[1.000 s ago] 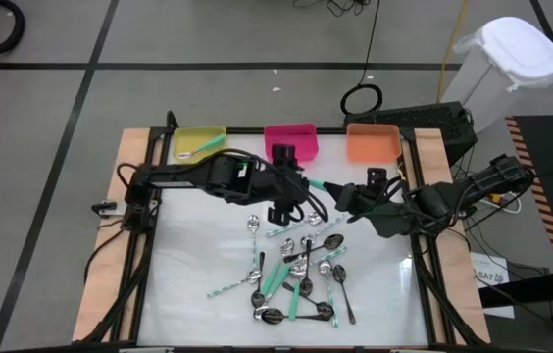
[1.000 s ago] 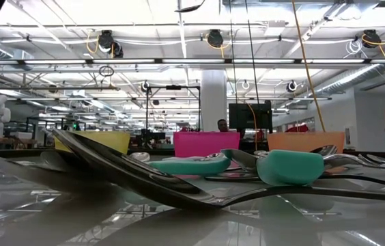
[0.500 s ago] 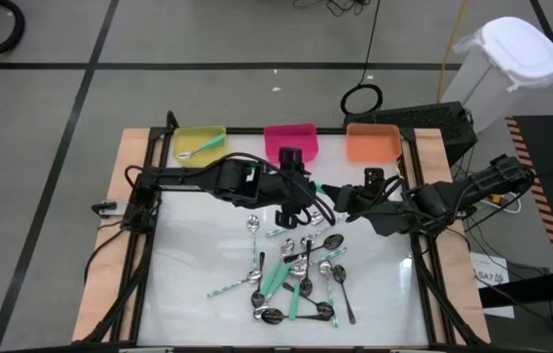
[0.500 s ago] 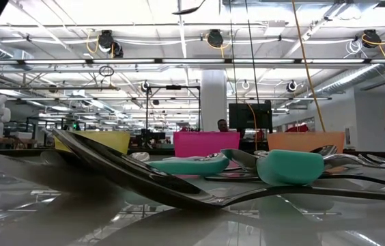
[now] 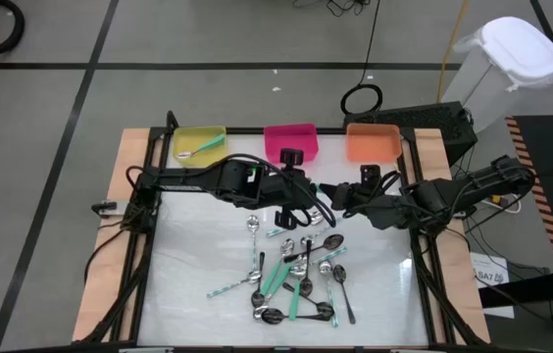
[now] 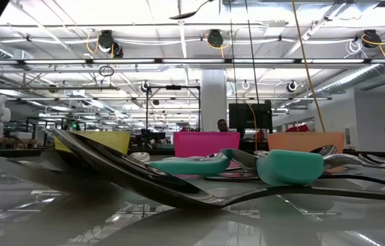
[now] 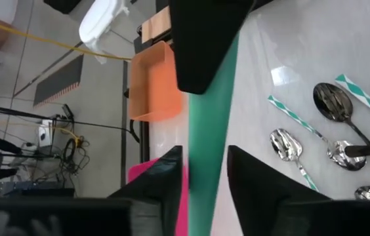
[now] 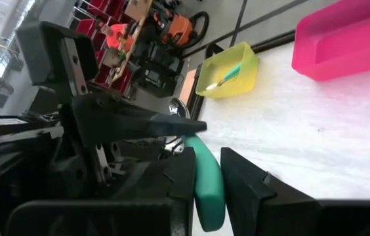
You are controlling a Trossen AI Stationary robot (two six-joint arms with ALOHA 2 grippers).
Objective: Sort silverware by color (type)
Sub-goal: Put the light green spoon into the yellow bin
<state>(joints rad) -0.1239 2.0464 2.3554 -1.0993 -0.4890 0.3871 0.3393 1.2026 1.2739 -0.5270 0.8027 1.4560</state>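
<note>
A teal-handled spoon hangs in the air over the table's far middle, between my two grippers. My right gripper, coming from the table's right, is shut on the handle's end. My left gripper, coming from the left, is closing its fingers on the same handle, nearer the bowl. In the high view the two grippers meet tip to tip. The spoon's bowl shows at the top of the low view. The other silverware, with teal, silver and dark spoons, lies in a loose pile on the white table. My left gripper has the teal handle between its two fingers, which lie across it. The spoon is lifted clear of the table. My right gripper pinches the handle's free end between its two fingers, with the handle running on beyond the fingertips toward the left gripper's finger.
Three bins stand along the far edge: yellow with one teal-handled spoon in it, pink and orange. Wooden rails edge the table left and right. A person shows far off in the room behind.
My left gripper has edged toward the right gripper and is closing its fingers on the teal handle, which the right gripper has held all along. The spoon's bowl has tipped a little in the low view. The pile on the table has stayed as it was.
</note>
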